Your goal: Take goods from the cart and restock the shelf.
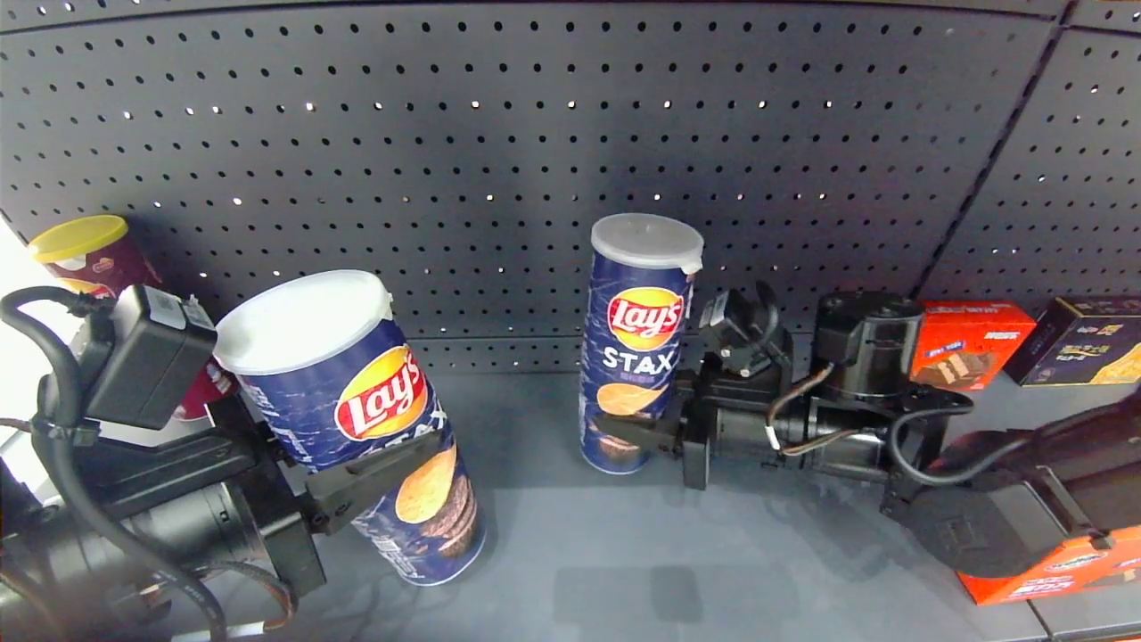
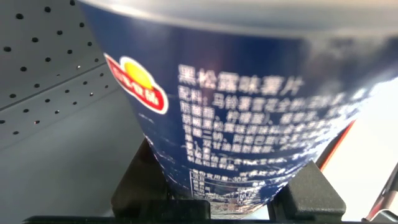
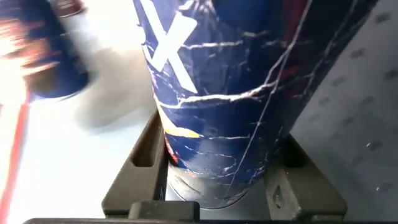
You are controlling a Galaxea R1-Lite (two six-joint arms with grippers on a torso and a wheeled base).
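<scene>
place: shop | pegboard shelf (image 1: 499, 134) | chip cans (image 1: 637, 357) | snack boxes (image 1: 972, 343)

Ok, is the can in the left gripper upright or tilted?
Tilted: the can in the left gripper leans, lid toward the robot's left, unlike the upright can in the right gripper.

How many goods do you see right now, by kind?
Blue chip cans: 2
Red can with yellow lid: 1
Orange boxes: 2
Dark box: 1
Total: 6

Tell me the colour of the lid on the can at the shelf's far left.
That lid is yellow, clearest in the head view.
</scene>
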